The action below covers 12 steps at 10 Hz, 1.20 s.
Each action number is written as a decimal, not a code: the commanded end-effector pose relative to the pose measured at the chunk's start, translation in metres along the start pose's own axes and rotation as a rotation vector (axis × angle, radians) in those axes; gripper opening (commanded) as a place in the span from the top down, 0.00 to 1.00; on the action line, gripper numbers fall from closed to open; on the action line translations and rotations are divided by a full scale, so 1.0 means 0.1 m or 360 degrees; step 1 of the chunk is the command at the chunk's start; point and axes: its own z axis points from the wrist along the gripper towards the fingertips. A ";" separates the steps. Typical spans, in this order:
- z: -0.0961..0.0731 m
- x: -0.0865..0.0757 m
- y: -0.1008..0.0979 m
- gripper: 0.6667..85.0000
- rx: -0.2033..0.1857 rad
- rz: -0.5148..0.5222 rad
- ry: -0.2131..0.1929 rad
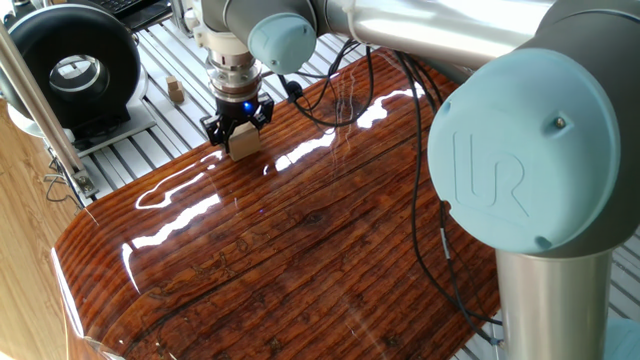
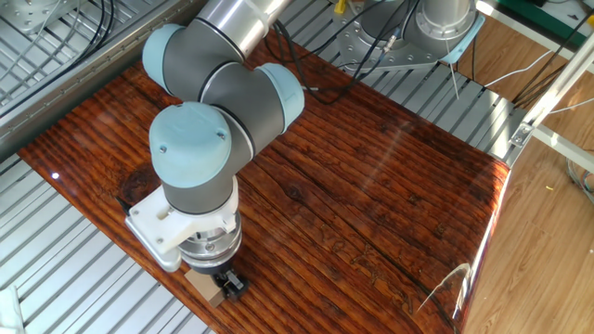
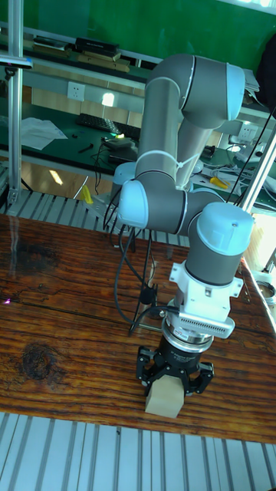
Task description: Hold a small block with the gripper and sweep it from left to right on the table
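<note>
Silver slatted aluminium surface [image 3: 77,460] runs along the near edge in the tall fixed view; large glossy dark reddish-brown board with striped wood grain [image 3: 69,337] lies on it as the table.

Nearest item: plain light-tan wooden cube [image 3: 165,400], sitting on the board right at its near edge, roughly 5 o'clock of the board's centre. Black two-fingered claw [image 3: 174,374] comes straight down onto it, fingers [image 3: 146,370] clamped on opposite sides of the cube, so it's closed on the block. Cube's bottom face looks to be touching the board; can't tell for sure.

Above the claw: silver cylindrical wrist, white flange, then the grey-and-pale-blue robot arm [image 3: 184,199] folding up and back toward 12 o'clock. Black cables [image 3: 130,268] hang from the arm down to the wrist.

One fixed view, opposite side: same cube [image 1: 243,144] now at the far edge of the board [image 1: 300,250], about 11 o'clock, claw [image 1: 239,125] on it with a small blue light lit on its body. Tiny darker-brown wooden piece [image 1: 175,91] stands on the slats at 10 o'clock of the cube, well apart. Black round drum-shaped device [image 1: 72,62] farther out at 10 o'clock.

Other fixed view: wrist hides most of the claw [image 2: 226,281]; only a corner of the cube [image 2: 204,285] pokes out at the board's [image 2: 390,186] edge.
</note>
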 end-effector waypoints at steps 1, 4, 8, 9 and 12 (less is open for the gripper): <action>0.00 0.00 0.04 1.00 -0.0022 0.0016 0.0004; 0.00 -0.01 0.07 1.00 -0.0027 0.0024 0.0004; 0.01 -0.01 0.10 1.00 -0.0032 0.0030 0.0003; 0.01 -0.01 0.12 1.00 -0.0035 0.0030 0.0003; 0.01 -0.01 0.14 1.00 -0.0042 0.0036 0.0002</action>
